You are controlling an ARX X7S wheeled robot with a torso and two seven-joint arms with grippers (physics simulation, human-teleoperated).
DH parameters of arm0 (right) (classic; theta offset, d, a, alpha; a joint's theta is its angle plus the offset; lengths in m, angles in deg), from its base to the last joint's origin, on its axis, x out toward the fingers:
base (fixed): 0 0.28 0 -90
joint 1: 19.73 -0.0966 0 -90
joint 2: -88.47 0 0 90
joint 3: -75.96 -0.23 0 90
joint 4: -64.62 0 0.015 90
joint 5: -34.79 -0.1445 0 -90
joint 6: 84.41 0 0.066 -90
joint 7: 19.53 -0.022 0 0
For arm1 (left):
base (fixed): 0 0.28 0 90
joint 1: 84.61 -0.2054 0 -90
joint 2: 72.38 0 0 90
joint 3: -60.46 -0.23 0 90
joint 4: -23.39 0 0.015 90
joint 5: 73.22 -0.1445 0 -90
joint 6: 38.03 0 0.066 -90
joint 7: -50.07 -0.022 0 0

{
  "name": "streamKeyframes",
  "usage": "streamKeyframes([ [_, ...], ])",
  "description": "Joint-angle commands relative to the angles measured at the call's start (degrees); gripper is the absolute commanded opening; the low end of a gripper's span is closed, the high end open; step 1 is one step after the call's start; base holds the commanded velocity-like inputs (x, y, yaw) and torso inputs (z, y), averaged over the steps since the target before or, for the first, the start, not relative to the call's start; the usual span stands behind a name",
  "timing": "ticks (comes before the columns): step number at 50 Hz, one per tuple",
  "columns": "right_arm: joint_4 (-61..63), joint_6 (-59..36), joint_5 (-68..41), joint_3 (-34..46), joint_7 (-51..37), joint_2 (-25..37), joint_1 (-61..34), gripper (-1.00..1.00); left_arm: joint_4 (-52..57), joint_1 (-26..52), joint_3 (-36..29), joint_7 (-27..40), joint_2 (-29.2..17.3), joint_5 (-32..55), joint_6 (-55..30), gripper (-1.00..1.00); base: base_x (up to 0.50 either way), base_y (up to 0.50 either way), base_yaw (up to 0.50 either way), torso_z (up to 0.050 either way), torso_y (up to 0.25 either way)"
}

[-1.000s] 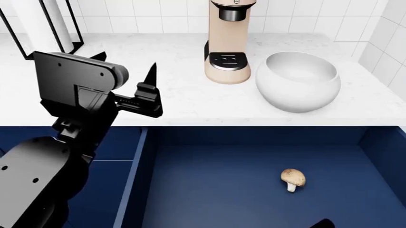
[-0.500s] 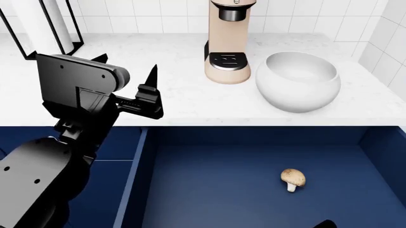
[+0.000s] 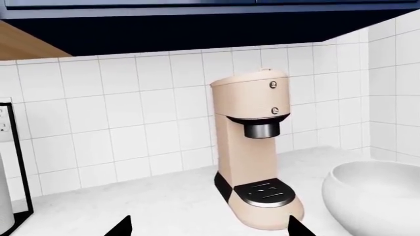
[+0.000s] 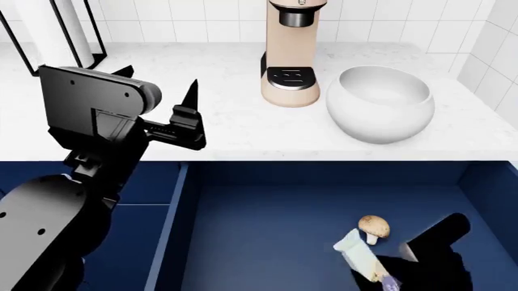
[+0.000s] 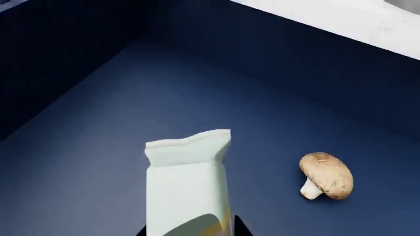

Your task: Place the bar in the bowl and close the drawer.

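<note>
Since the earlier head views, the right gripper (image 4: 387, 280) has come up into the drawer (image 4: 267, 242) from the lower edge carrying the bar (image 4: 362, 258), which was not visible before; the left arm has barely shifted. Left wrist view: the left jaws stand apart with nothing between them, their tips framing the beige coffee maker (image 3: 257, 152) straight ahead, with the bowl (image 3: 377, 196) ahead and off to one side on the worktop (image 3: 164, 206); the bowl looks empty. Head view: the left gripper (image 4: 158, 100) hovers over the worktop, well apart from the bowl; the drawer stands fully open; the bar projects from the right jaws, its free end just beside the mushroom (image 4: 373, 227). Right wrist view: the bar (image 5: 187, 182) is clamped between the right jaws, extending forward, with the mushroom (image 5: 326, 175) ahead and to one side. Judgement: grasp achieved; transfer to the bowl and drawer closing both remain. Bar appearance: slim, flat, pale mint wrapper, crimped end, coloured marks near the jaws.
</note>
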Motion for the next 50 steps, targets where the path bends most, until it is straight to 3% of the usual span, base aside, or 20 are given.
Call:
streamKeyframes([
  [1, 6.6, -7.1, -19.0, -8.4, -14.6, 4.9, -15.8, -1.00, 0.7, 0.6, 0.3, 0.5, -0.2, 0.7, -0.8, 1.00, 0.00, 0.00, 0.00, 0.000, 0.000],
  [9, 1.3, -11.1, -35.6, -0.2, -29.5, 7.7, -40.8, -1.00, 0.8, 1.4, 0.4, 0.9, -0.1, 1.2, -1.4, 1.00, 0.00, 0.00, 0.00, 0.000, 0.000],
  [15, -6.3, -13.2, -41.5, 7.6, -38.0, 5.1, -59.7, -1.00, 1.1, 2.1, 0.7, 1.2, -0.2, 1.7, -2.1, 1.00, 0.00, 0.00, 0.00, 0.000, 0.000],
  [20, -13.9, -16.1, -41.8, 13.5, -40.2, 1.1, -72.0, -1.00, 2.0, 2.7, 0.9, 1.5, -0.1, 2.5, -3.1, 1.00, 0.00, 0.00, 0.00, 0.000, 0.000],
  [33, -31.0, -18.3, -21.9, 25.1, -28.8, -9.3, -91.5, -1.00, 3.8, 4.5, 1.7, 2.2, -0.1, 4.0, -4.6, 1.00, 0.00, 0.00, 0.00, 0.000, 0.000],
  [50, -57.4, -2.8, 2.9, 41.3, -10.7, -22.8, -101.5, -1.00, 3.0, 3.7, 1.5, 1.9, -0.8, 4.0, -2.9, 1.00, 0.00, 0.00, 0.00, 0.000, 0.000],
])
